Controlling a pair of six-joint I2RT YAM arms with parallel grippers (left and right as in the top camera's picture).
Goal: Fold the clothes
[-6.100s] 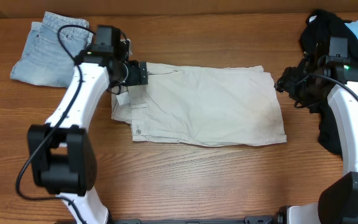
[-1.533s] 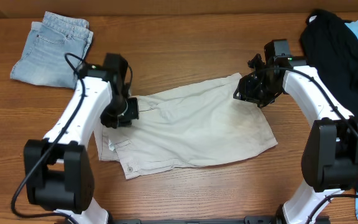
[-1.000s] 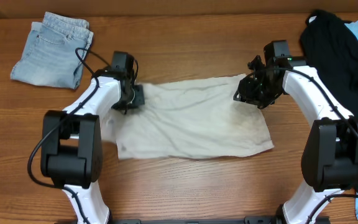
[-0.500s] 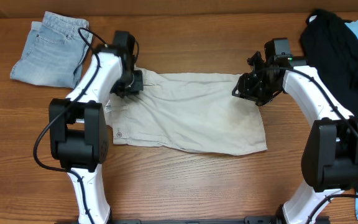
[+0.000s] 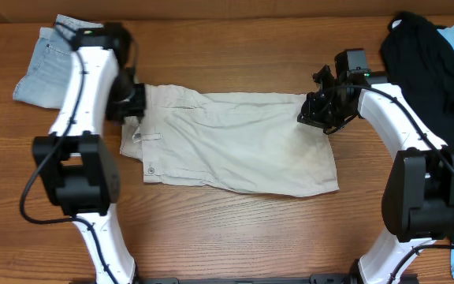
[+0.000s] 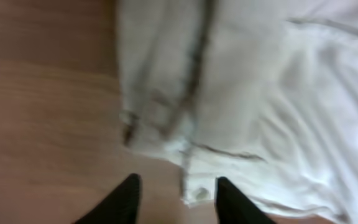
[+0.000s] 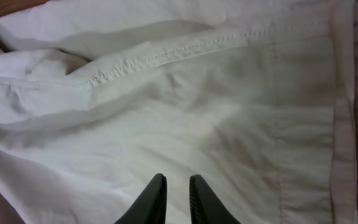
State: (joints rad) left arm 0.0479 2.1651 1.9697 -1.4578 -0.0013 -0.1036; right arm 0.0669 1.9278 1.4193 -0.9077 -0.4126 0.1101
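clothes [image 5: 235, 146] lie spread flat between the left gripper [image 6: 178, 182] and right gripper [image 7: 177, 179].

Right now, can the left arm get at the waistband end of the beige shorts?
Probably yes. The left gripper hangs open just off the waistband corner of the shorts, with nothing lying in between.

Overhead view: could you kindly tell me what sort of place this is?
Probably a robot test bench for laundry folding: a wood-grain table, two white robot arms, and laid-out garments: khaki shorts, folded denim, a black garment.
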